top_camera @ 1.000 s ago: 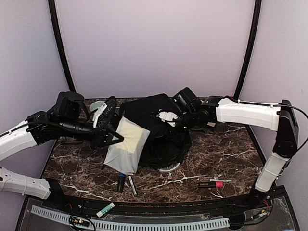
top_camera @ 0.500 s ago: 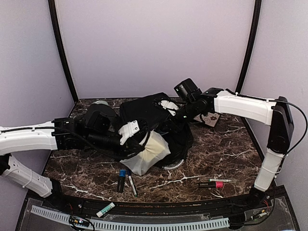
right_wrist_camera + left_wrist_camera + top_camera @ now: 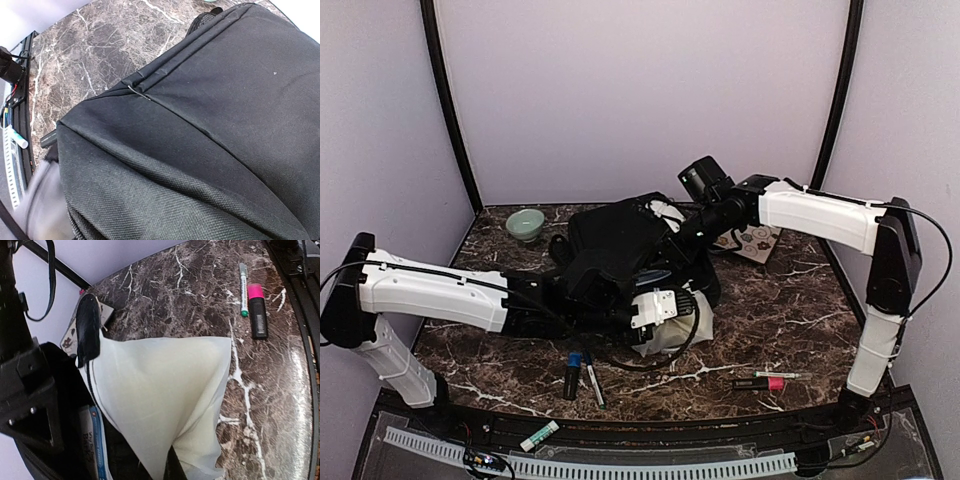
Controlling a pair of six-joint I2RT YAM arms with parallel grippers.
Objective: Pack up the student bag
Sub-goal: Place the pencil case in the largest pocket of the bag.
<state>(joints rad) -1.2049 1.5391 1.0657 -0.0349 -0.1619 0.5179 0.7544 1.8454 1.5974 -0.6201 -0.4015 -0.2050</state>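
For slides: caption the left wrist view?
Cream cloth held beside student bag; green pen and pink highlighter on marble table.

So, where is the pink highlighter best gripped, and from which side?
Grip the highlighter at mid-body, from straight above, jaws across its narrow width. It lies flat on the table, with a thin pen close beside it, so a sideways approach would likely knock that pen.

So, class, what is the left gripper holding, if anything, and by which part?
The shut left gripper pinches a cream sheet by one edge, beside the student bag; the exact spot is hidden.
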